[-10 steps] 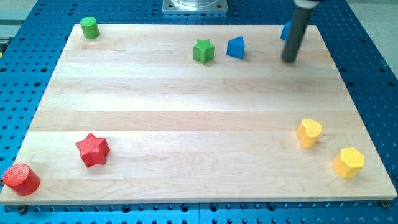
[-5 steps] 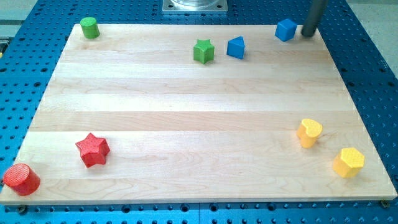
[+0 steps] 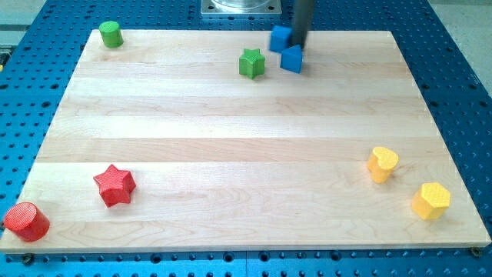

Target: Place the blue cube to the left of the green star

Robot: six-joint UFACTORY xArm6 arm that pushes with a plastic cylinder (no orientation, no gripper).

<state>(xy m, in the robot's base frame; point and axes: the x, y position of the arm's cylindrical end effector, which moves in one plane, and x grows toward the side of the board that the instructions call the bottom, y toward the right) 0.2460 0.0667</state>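
My tip [image 3: 297,48] sits right at the view's top edge of the counter [image 3: 231,138]. It ends in a bare rod, with no gripper to open or close, so all it can do is shove. It stands against the right side of the blue cube [image 3: 280,37], which makes sense if the cube is to travel toward the view's left. Just below the tip, and seemingly touching it, lies a second blue block [image 3: 291,58], wedge-like in shape, so the rod is squeezed between the 2 blue pieces. The green star [image 3: 251,63] lies just left of that wedge and a little below the cube. The cube is still up and to the right of the star. By my reckoning, it must pass along the top edge beyond the star, then come down beside it.
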